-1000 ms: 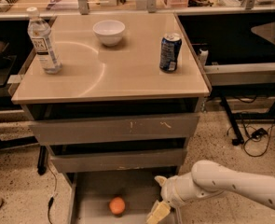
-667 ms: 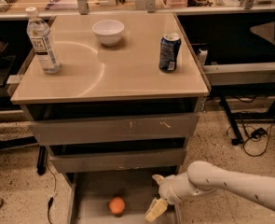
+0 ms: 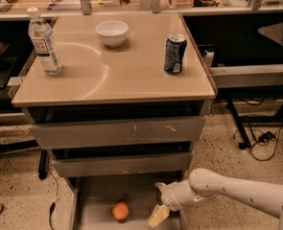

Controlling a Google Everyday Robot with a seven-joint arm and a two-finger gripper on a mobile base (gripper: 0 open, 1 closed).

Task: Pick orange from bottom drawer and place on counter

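Glossy beige square counter [image 3: 131, 75], well above the gripper, bears no orange: placing not done. Grey metal bottom drawer [image 3: 97, 200] stands open. White 2-finger gripper [image 3: 159, 201] hangs inside it, fingers [image 3: 158, 217] spread, empty. Small round orange [image 3: 121, 211] lies near, ungrasped.

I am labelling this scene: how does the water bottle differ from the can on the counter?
The water bottle is clear with a white cap; the can is dark blue. The bottle is taller than the can. The bottle stands near the left edge of the counter, the can toward its right. Both are upright. The gripper, open, is over the bottom drawer, right of the orange.
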